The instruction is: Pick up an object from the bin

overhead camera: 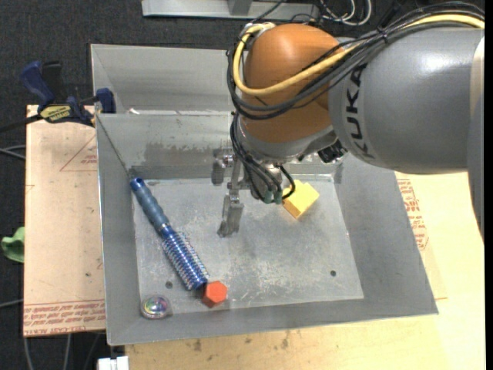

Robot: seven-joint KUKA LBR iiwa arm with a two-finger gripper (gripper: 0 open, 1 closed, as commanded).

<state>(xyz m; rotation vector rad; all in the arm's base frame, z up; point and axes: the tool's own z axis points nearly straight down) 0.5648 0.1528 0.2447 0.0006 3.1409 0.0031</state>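
Gripper [230, 220] hangs low over a bare patch of the bin [115, 206] floor, under the orange wrist cover [285, 83]. Open or closed: cannot tell from this angle. Nothing is seen in its grasp.

Nearest candidate is the yellow block [301, 200], just beside the gripper on the arm's side and lying partly under the wrist cables. On the opposite side, a little further off, is the blue ridged brush [166, 233], lying diagonally. Beyond its ridged end, well apart from the gripper, are a small red piece [215, 292] and a shiny round bead [155, 307].

Risks, as judged:
- Closing here would likely catch only metal floor, giving an empty pick.
- A sideways shift towards the yellow block could nudge it away, or snag the dangling cables on it.
- The brush is long and narrow, so an off-centre pinch may let it swing or slip out.
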